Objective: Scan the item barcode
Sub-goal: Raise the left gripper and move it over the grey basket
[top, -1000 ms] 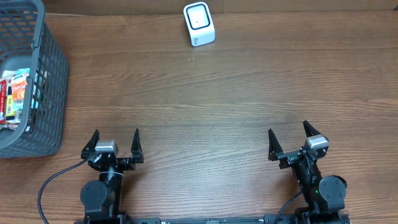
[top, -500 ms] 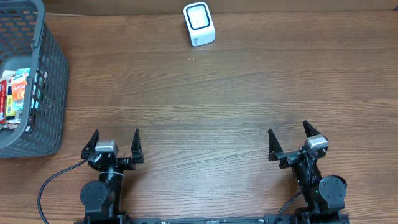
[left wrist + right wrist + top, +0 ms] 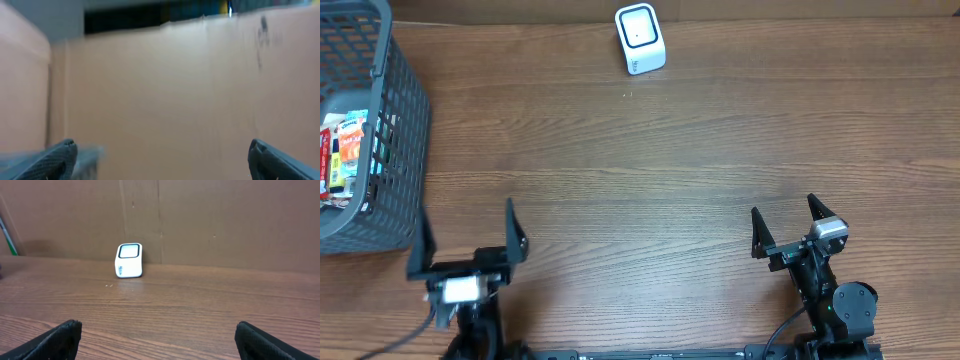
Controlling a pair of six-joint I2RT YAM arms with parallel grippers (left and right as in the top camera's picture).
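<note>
With the packets lying in the basket at upper left, the empty, spread left gripper angles toward it, likely to fetch one for the scanner; the right gripper sits spread.

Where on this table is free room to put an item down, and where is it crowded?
The middle of the table is bare, between the scanner at the far edge, the basket at the left, and the left hand and right hand at the near edge. The right side is bare. Crowded: only the basket, with packets.
</note>
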